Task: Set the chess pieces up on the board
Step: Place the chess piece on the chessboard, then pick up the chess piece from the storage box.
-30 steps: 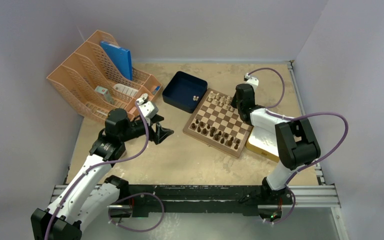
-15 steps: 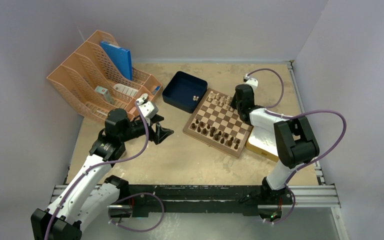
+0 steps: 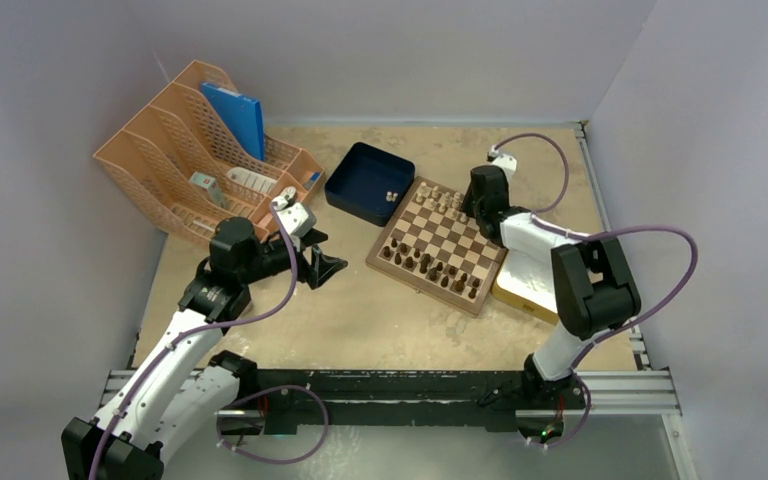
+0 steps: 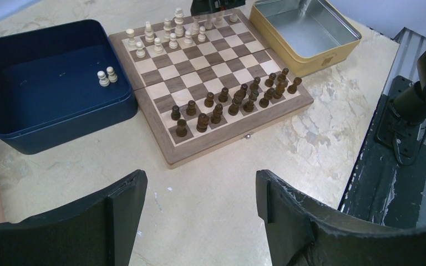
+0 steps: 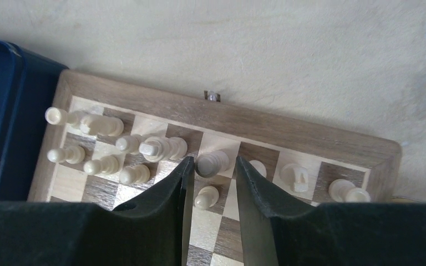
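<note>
The board (image 3: 422, 283) lies right of centre. Several cream chess pieces (image 3: 440, 200) stand on its far two rows, and dark brown pieces (image 3: 430, 268) on its near rows. My right gripper (image 3: 472, 205) hangs over the far rows. In the right wrist view the gripper (image 5: 213, 166) is narrowly open, with a cream pawn (image 5: 206, 197) standing loose between the fingers and a taller cream piece (image 5: 213, 163) at their tips. Two cream pawns (image 4: 107, 76) remain in the dark blue tray (image 4: 11, 127). My left gripper (image 4: 199, 183) is open and empty over bare table left of the board (image 4: 211, 152).
An orange file organizer (image 3: 200, 160) holding a blue folder stands at the back left. The dark blue tray (image 3: 368, 180) touches the board's far left corner. A yellow-sided metal tin (image 4: 305, 27) sits against the board's right side.
My right gripper has shifted very slightly over the board's far rows. The left arm has not moved.
</note>
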`<move>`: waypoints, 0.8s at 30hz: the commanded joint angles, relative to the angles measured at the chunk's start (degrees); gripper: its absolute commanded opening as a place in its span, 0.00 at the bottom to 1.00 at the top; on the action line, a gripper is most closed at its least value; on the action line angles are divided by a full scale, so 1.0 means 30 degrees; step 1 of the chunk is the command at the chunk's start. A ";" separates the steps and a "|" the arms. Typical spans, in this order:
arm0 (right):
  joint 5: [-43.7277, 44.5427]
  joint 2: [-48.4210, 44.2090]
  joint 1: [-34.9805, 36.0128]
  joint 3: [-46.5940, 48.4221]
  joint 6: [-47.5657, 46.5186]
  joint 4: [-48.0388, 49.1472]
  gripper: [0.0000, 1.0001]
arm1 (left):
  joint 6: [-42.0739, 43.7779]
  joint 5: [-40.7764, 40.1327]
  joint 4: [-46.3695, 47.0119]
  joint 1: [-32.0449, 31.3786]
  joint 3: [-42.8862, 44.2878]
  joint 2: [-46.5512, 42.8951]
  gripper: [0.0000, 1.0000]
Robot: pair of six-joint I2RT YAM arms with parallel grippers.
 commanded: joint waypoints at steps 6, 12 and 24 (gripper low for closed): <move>0.1366 -0.3533 -0.0106 0.2477 -0.1118 -0.2088 0.38 | 0.0123 0.0184 0.0445 -0.0100 -0.0029 -0.0335 0.72; -0.1334 -0.4468 -0.0044 0.4039 -0.1595 -0.1405 0.37 | -0.1602 -0.1824 0.0265 -0.0100 0.0114 -0.1180 0.78; -0.3191 0.1270 0.3042 1.0695 -0.2206 -0.4417 0.36 | -0.2845 -0.5353 -0.2888 -0.0099 0.2123 -0.0729 0.80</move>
